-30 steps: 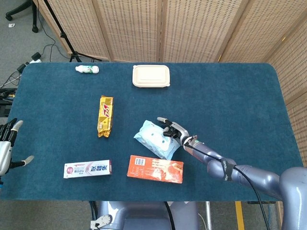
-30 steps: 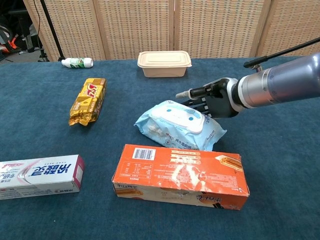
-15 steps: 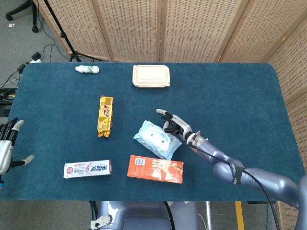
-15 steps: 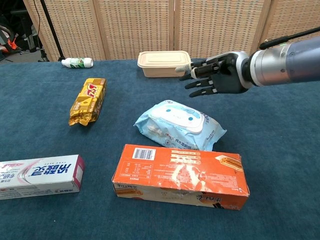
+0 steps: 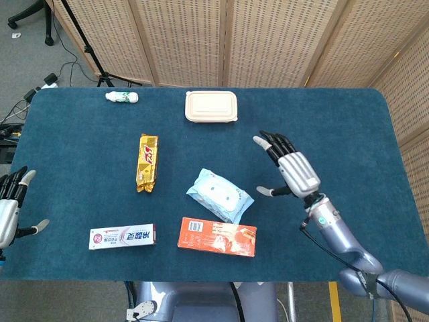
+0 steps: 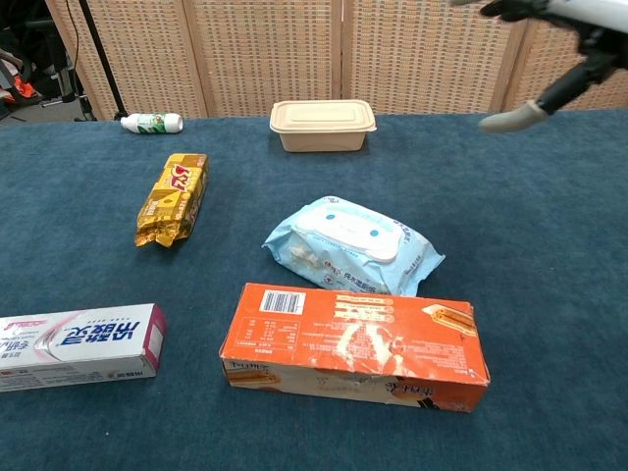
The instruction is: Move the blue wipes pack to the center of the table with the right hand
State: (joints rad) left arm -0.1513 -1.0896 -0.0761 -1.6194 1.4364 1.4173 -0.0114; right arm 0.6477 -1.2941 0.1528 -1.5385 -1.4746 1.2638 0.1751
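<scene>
The blue wipes pack (image 5: 219,195) lies flat near the middle of the table (image 5: 335,134), its white flap lid facing up, with nothing touching it. Just in front of it, toward the robot, sits an orange box (image 5: 217,236) — close to the pack, though whether the two touch is hard to tell from either view.

The right hand (image 5: 293,172) is raised off to the right of the pack, well apart from it, palm down with fingers (image 5: 271,143) spread and thumb stuck out toward the pack; it holds nothing. In the chest view only its thumb tip and a bit of finger show at the upper right corner (image 6: 549,59).

The left hand (image 5: 9,209) hangs at the table's left edge, fingers apart and empty.

A toothpaste box (image 5: 122,237) lies at the near left of the table, left of the orange box. A yellow snack bag (image 5: 148,162) lies lengthwise to the left of the pack. At the far side sit a beige lidded container (image 5: 211,106) and — further left — a small white bottle (image 5: 123,97) on its side.
</scene>
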